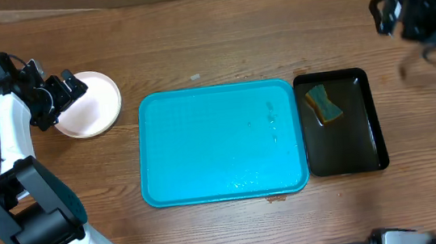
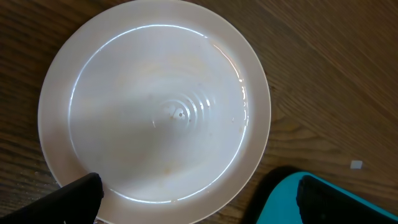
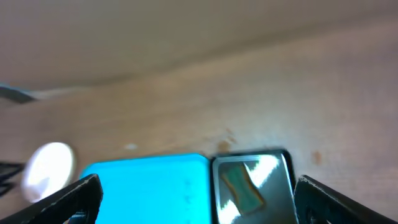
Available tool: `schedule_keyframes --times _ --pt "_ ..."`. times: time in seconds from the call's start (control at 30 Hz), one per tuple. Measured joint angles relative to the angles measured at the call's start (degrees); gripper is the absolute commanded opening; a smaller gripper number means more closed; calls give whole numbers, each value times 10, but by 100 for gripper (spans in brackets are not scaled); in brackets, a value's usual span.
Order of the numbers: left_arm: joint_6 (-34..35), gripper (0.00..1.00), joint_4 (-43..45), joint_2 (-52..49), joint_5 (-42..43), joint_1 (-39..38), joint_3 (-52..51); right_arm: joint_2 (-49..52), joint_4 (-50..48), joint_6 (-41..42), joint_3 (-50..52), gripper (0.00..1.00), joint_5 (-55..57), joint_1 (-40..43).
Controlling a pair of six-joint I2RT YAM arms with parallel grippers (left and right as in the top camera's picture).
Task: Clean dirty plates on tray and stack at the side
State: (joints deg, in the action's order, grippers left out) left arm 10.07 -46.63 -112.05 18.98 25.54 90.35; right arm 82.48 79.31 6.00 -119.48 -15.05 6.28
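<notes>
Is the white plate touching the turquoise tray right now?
Apart. The overhead view shows a strip of bare table between the plate and the tray; the left wrist view shows the same gap.

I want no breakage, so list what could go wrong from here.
1. The open left jaws hang right over the white plate. Dropping carelessly could knock it along the table or chip its rim.
2. The plate shows ripples, seemingly water, and the turquoise tray glistens too. A wet plate could slip from a grip.
</notes>
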Motion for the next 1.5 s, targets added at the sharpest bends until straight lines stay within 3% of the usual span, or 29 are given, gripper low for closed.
schedule_keyframes --times 0.2,0.37,0.53,0.9,1.2,1.5 --pt "0 100 0 0 0 0 0 -172 -5 -14 -4 100 11 -74" --pt "0 100 0 0 -2 0 0 -292 -95 -49 50 100 48 -82" --pt "0 100 0 0 -2 0 0 -438 -270 -116 249 100 59 -83" --pt "0 100 0 0 -2 0 0 -699 -775 -160 847 100 50 -82" --pt "0 100 0 0 -2 0 0 -781 -941 -163 1088 100 25 -83" --pt "0 100 0 0 -2 0 0 -806 -938 -163 1184 100 31 -82"
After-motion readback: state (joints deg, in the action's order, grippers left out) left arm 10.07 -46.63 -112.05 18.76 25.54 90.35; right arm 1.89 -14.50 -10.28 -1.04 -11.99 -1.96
